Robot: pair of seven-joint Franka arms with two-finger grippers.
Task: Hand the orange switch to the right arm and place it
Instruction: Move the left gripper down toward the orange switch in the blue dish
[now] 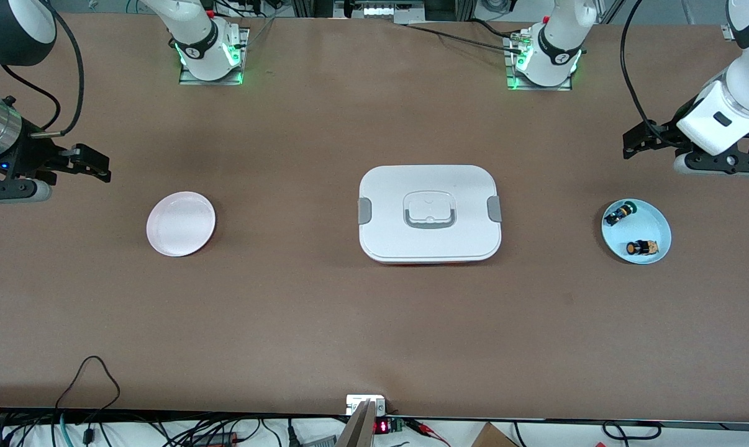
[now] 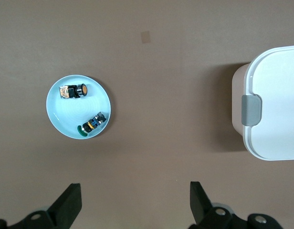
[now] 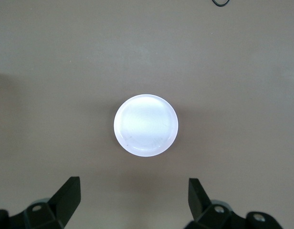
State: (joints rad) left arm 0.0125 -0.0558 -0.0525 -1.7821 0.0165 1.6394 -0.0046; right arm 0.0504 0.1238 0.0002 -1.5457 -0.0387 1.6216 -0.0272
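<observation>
The orange switch [image 1: 638, 248] lies on its side in a small light-blue plate [image 1: 655, 222] toward the left arm's end of the table. It also shows in the left wrist view [image 2: 75, 90] in that plate [image 2: 66, 114]. My left gripper [image 1: 691, 155] hangs open and empty above the table, beside the plate and apart from it; in the left wrist view [image 2: 136, 200] its jaws stand wide apart. My right gripper [image 1: 39, 174] hangs open and empty above the right arm's end; in the right wrist view [image 3: 134, 195] its jaws are wide apart.
A black switch with a green cap [image 1: 620, 213] shares the blue plate, also seen in the left wrist view [image 2: 92, 125]. A white lidded box [image 1: 429, 214] sits mid-table. An empty white plate [image 1: 181, 223] lies toward the right arm's end, also in the right wrist view [image 3: 145, 125].
</observation>
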